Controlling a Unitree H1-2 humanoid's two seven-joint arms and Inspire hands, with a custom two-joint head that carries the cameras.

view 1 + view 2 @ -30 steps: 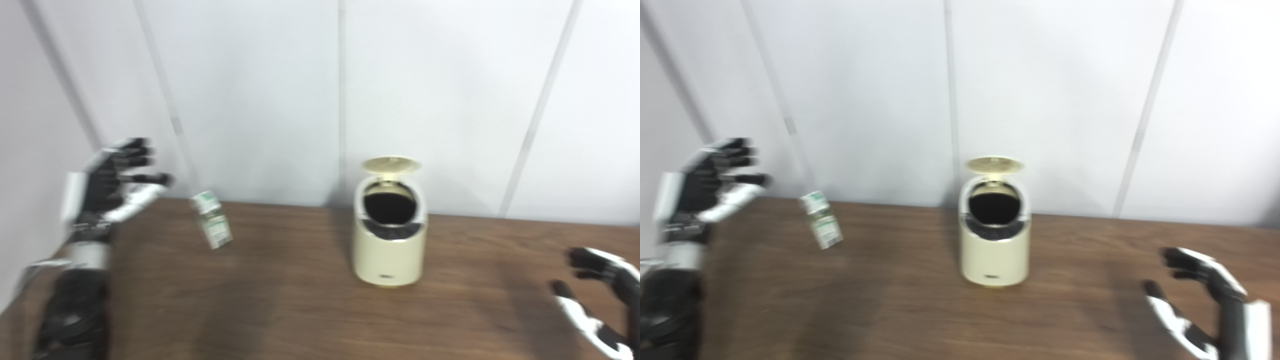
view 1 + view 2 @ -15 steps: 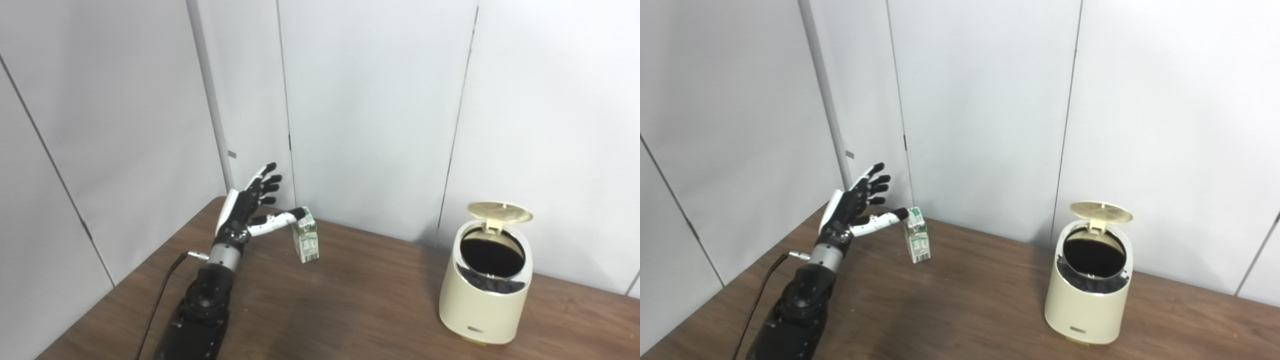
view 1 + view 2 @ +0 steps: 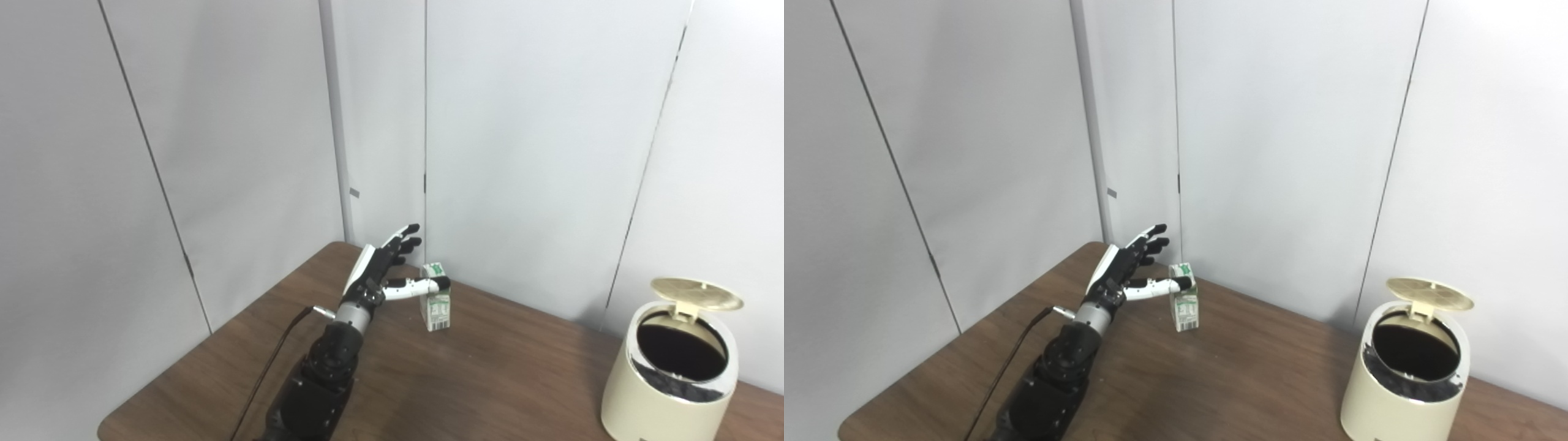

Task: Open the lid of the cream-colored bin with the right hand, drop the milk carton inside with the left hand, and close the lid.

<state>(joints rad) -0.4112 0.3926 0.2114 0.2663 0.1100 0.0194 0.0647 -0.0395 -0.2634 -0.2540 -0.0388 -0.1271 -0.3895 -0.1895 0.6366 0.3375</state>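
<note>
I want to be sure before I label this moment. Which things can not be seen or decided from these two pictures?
- Right hand: outside both views.
- Bin: its base is cut off by the bottom edge in both views; the inside is too dark to see.
- Milk carton: the print is too small to read.
- Left hand: the thumb crosses in front of the carton; whether the fingers behind touch it cannot be told.

Stuff you couldn't really make out here

The right hand was out of shot in both views. The cream bin (image 3: 664,392) got clipped at the bottom edge, and its inside was just black. The left hand's (image 3: 1123,274) thumb covered part of the milk carton (image 3: 1185,306), so whether it actually touched was unclear. Carton print was too tiny to read. The arm's lower part was cut off too.
</note>
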